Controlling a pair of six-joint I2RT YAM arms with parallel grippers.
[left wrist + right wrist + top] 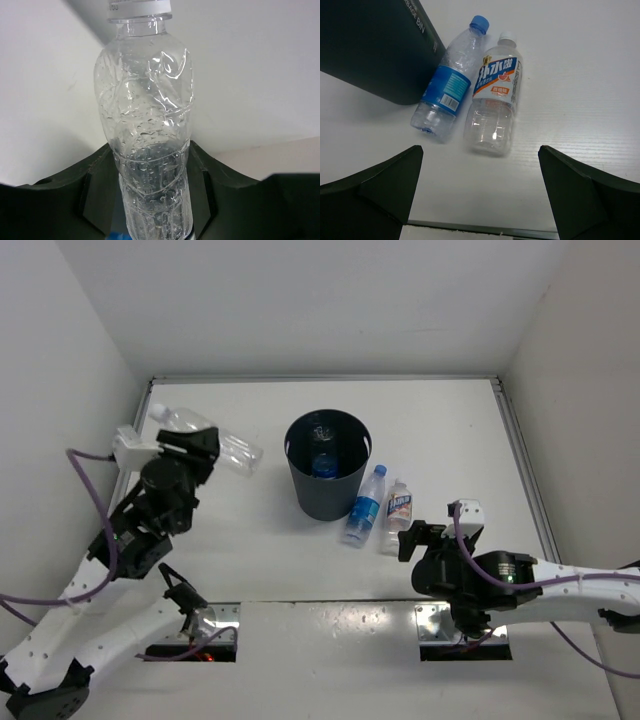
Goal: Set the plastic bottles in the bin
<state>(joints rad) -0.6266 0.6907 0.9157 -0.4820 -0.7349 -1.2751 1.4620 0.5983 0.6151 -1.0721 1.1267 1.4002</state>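
The unlabelled bottle (148,120) is clamped mid-body inside the left tool (196,451).

- Left arm (130,530) — rises from its base at the near left, elbow folded, wrist turned toward the far left corner.
- Left tool (205,448) — jaws clamped on a clear bottle (150,125), with one dark finger (95,195) pressed against each side of it.
- Right arm (570,585) — stretched low from the right, forearm pointing left.
- Right tool (415,537) — jaws spread wide, gripping nothing, angled downward.
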